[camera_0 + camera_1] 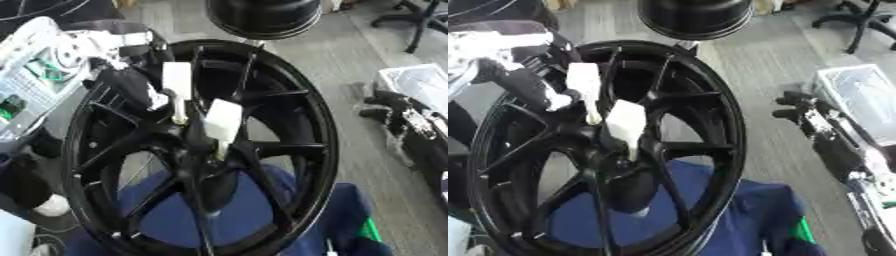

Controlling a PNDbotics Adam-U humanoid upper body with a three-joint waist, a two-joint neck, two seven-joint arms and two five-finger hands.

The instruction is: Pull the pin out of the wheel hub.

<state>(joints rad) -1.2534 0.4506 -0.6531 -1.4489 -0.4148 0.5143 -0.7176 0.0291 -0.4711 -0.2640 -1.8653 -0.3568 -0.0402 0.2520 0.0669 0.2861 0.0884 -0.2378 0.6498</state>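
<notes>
Two white-headed pins stand in the centre of the black wheel hub (199,150): the rear pin (178,85) in the upper middle of the frame and the front pin (222,121) just below and right of it, both with pale shafts running down into the hub's dark centre. The wheel fills most of the frame, its rim reaching nearly to the left edge and to the bottom edge, with thin black spokes fanning out from the centre and open gaps between them. Blue cloth (245,210) shows through the lower gaps. The left hand (131,82) comes in from the upper left, black with white parts, its tip touching or just beside the rear pin's head; whether its fingers are curled round the pin or straight cannot be told. Free grey floor (341,65) lies to the right of the rim, between the wheel and the right hand (815,117), which hangs well apart at the right edge, its fingers unclear.
</notes>
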